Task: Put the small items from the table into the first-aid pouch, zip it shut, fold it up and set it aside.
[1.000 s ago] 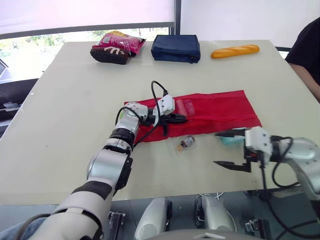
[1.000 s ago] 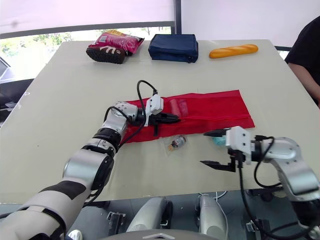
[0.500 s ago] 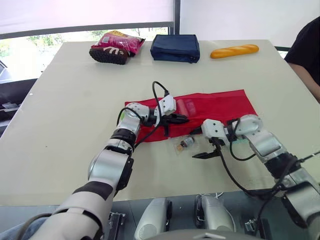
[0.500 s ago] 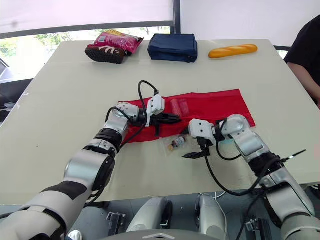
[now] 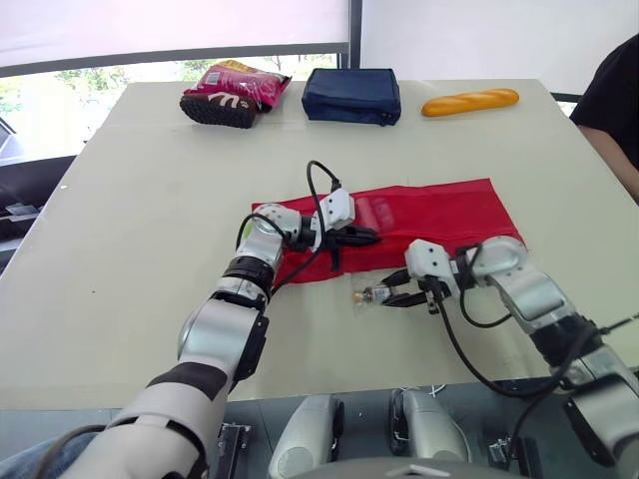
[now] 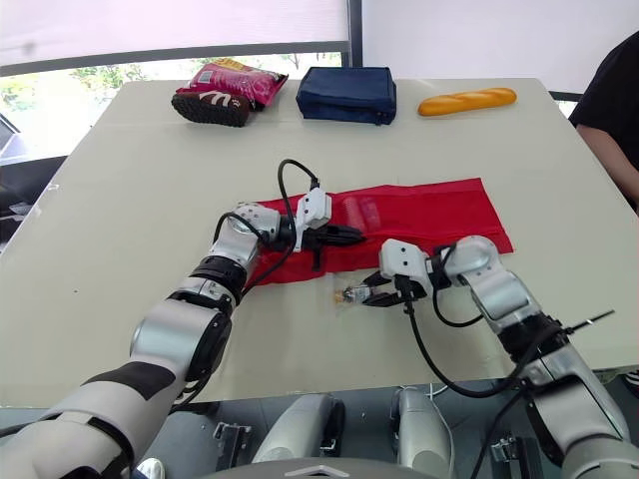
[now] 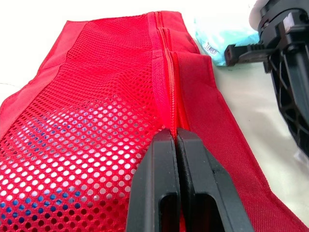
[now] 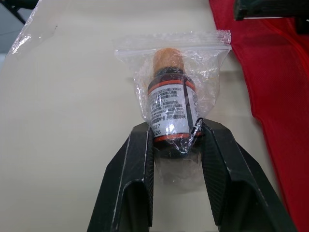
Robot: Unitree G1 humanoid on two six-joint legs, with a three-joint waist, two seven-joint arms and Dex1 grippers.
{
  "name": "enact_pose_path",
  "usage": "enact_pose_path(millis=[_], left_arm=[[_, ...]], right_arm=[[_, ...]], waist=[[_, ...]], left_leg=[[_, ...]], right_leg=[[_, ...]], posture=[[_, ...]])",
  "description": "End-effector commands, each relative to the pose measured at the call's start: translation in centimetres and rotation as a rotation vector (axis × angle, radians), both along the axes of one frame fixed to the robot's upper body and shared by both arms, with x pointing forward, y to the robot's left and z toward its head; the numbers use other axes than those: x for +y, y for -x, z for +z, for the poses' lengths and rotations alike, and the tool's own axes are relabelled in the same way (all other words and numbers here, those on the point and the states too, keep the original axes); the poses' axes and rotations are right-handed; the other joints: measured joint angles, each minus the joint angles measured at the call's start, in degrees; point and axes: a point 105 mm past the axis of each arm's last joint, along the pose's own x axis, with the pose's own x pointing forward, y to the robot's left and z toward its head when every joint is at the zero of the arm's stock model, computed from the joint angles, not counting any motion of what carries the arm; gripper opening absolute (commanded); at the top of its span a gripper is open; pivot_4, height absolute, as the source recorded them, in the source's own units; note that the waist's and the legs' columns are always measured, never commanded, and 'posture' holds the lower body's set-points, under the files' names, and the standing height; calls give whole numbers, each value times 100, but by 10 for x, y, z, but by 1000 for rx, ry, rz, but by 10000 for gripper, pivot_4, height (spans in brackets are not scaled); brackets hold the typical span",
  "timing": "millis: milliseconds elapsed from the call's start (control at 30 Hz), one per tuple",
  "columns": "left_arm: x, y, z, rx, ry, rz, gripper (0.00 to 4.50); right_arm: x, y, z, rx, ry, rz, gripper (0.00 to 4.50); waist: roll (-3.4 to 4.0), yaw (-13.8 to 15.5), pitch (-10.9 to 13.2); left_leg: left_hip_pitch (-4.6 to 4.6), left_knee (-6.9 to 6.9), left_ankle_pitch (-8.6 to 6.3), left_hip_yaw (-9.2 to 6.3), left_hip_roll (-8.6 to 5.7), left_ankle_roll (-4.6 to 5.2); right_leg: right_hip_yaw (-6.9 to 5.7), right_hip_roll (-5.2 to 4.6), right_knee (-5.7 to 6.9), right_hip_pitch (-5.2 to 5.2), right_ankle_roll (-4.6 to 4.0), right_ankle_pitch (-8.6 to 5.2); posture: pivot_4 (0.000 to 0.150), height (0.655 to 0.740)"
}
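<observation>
The red mesh first-aid pouch (image 5: 429,215) lies flat across the middle of the table. My left gripper (image 5: 367,238) is shut on the pouch's zipper seam (image 7: 166,63) near its middle. A small brown bottle (image 8: 169,113) with an orange cap, sealed in a clear zip bag, lies on the table just in front of the pouch. My right gripper (image 5: 391,294) is shut on the bottle's base, one finger on each side. A light blue packet (image 7: 217,38) lies by the pouch's front edge, close to the right arm.
At the far edge of the table (image 5: 130,200) sit a pink snack bag (image 5: 232,92), a navy pouch (image 5: 351,95) and a bread loaf (image 5: 469,102). A person in black (image 5: 619,100) is at the table's right side.
My right gripper swung left from the table's front right to the bagged bottle and closed on it. The left gripper kept its hold on the pouch.
</observation>
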Motion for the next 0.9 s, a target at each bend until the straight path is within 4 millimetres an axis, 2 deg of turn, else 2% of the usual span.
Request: enact_pose_path(millis=[33, 133, 333, 433, 533, 700, 900], left_arm=[[-7, 1, 10, -34, 26, -25, 0], [-8, 2, 10, -32, 30, -32, 0], [-12, 2, 13, -37, 39, -39, 0], [-13, 3, 14, -40, 47, -45, 0], [-16, 4, 16, -40, 61, -53, 0], [-22, 14, 13, -33, 81, -92, 0], [-28, 22, 9, -29, 82, -120, 0]], right_arm=[[-5, 2, 30, -1, -144, -187, 8457], [-14, 7, 27, 40, -142, -360, 8457], [-42, 1, 19, 38, -148, -752, 8457], [-41, 3, 18, 56, -168, -852, 8457], [-40, -5, 15, 54, -178, -968, 8457], [-26, -28, 30, 45, -312, -1125, 8457], [-25, -48, 36, 13, -394, -1306, 8457]], waist=[[0, -1, 0], [1, 2, -1], [1, 11, -1], [1, 4, -1], [1, -2, -1], [2, -14, -2], [4, -6, -2]], left_leg=[[0, 0, 0, 1, 1, 0], [-5, 0, 0, -3, 3, -1], [-7, 0, 0, -1, 1, 0], [-7, 0, 0, 0, 0, 0], [-7, -1, 0, 0, 2, 0], [-6, -2, 0, 5, 2, 0], [-5, -3, 0, 7, -1, 0]], right_leg=[[3, -7, 1, -2, 0, 0], [13, -10, 3, -6, -1, 0], [16, -11, 5, -8, -1, 0], [18, -10, 5, -8, 0, 0], [17, -5, 6, -9, 0, 0], [20, 16, 10, -11, 0, 0], [17, 19, 11, -13, -1, 0]], posture=[[1500, 7397], [1500, 7397], [1500, 7397], [1500, 7397], [1500, 7397], [1500, 7397], [1500, 7397]])
